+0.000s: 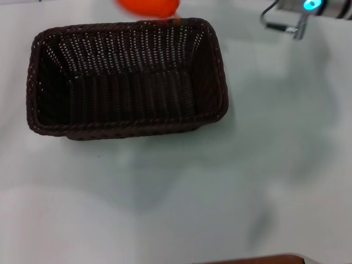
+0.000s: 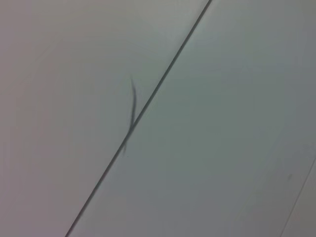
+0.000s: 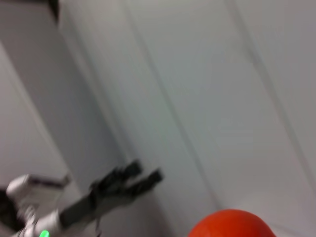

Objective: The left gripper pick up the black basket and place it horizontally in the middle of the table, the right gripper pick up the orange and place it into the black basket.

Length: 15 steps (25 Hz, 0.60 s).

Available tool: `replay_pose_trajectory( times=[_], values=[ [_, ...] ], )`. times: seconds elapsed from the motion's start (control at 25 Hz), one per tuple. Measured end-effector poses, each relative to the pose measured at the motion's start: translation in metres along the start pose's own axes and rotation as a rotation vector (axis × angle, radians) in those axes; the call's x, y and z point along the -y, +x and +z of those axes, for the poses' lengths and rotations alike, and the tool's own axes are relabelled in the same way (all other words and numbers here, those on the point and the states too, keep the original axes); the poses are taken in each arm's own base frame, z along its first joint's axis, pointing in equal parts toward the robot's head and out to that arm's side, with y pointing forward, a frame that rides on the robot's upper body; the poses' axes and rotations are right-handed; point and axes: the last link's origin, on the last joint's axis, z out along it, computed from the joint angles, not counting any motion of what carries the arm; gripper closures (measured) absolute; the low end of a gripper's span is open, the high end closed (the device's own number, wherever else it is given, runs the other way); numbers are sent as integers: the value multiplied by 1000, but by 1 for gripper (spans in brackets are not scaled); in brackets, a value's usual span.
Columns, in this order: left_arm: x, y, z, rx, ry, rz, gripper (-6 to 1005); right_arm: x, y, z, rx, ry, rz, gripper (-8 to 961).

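The black basket [image 1: 126, 82] lies lengthwise on the white table [image 1: 264, 165], left of centre, open side up and with nothing in it. The orange [image 1: 148, 5] shows at the top edge of the head view, just beyond the basket's far rim; it also shows in the right wrist view [image 3: 229, 224]. Only the right gripper's white-grey body with its cyan light [image 1: 311, 5] shows, at the far right, apart from the orange. The left gripper [image 3: 145, 173] shows far off in the right wrist view, its two black fingers apart and empty. It is out of the head view.
A brown, round-ended thing shows at the bottom edge of the head view, right of centre. The left wrist view shows only a pale surface crossed by a thin dark seam [image 2: 148, 101].
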Motion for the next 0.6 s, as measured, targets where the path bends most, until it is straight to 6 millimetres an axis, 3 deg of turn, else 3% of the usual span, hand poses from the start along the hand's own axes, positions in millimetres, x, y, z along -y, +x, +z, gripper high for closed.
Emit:
replay_pose_trajectory(
  times=[0.08, 0.28, 0.4, 0.6],
  values=[
    [-1, 0, 0, -2, -4, 0, 114, 4, -5, 9, 58, 21, -5, 729],
    [-2, 1, -1, -8, -14, -4, 114, 4, -9, 11, 86, 18, -3, 647],
    [-2, 1, -2, -11, -16, -5, 113, 2, -10, 5, 67, 4, 7, 425],
    [-3, 1, -3, -14, -17, -7, 113, -3, -10, -11, 1, -36, 26, 315]
  ],
)
